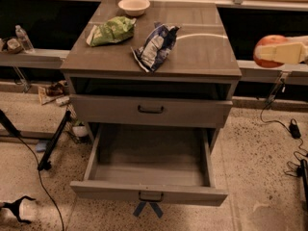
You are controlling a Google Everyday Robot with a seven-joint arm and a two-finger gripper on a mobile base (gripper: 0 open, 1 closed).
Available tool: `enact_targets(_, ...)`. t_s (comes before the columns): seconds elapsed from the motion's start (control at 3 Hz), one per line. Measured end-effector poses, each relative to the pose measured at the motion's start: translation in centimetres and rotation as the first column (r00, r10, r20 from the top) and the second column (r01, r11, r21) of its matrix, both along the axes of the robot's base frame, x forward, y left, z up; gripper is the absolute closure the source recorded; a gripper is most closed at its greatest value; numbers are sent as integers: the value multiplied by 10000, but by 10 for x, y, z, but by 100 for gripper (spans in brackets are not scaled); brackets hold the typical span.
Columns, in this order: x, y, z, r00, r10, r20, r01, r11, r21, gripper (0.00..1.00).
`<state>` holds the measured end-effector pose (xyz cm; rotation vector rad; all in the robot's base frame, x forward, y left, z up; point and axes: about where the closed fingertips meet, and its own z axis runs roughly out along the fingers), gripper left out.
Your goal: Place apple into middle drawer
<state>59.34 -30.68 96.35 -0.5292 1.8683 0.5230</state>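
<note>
Gripper [281,53]: at 3 o'clock in the scene, hard against the right edge, about level with the cabinet top [202,57] and clear of its right side. It is closed on the apple [266,43]. One pale finger [288,53] lies across the front of the fruit; the other finger is hidden.

Apple: orange-red, held in the air, apart from the cabinet, well above and to the right of the drawers.

Middle drawer [110,190]: at 6 o'clock from the cabinet top, pulled far out, black handle at the centre of its front. Nothing lies inside. The upper drawer front [192,112] above it is shut.

On the cabinet top: blue-and-white bag [155,47] near the centre, green bag [111,31] at 10 o'clock from it, cream bowl [134,6] at 12 o'clock by the back edge.

Floor: blue tape cross [148,209] just below the open drawer; cables [288,129] at 4 o'clock. Water bottle [23,38] on the ledge at 9 o'clock.
</note>
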Motion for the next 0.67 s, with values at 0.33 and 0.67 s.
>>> enact_targets(0.33,-42,23,-20,9997,110,-241,-100,9992,387,100)
enact_targets(0.67,-79,54,-62,9948,800,-629,-768,9957,521,100)
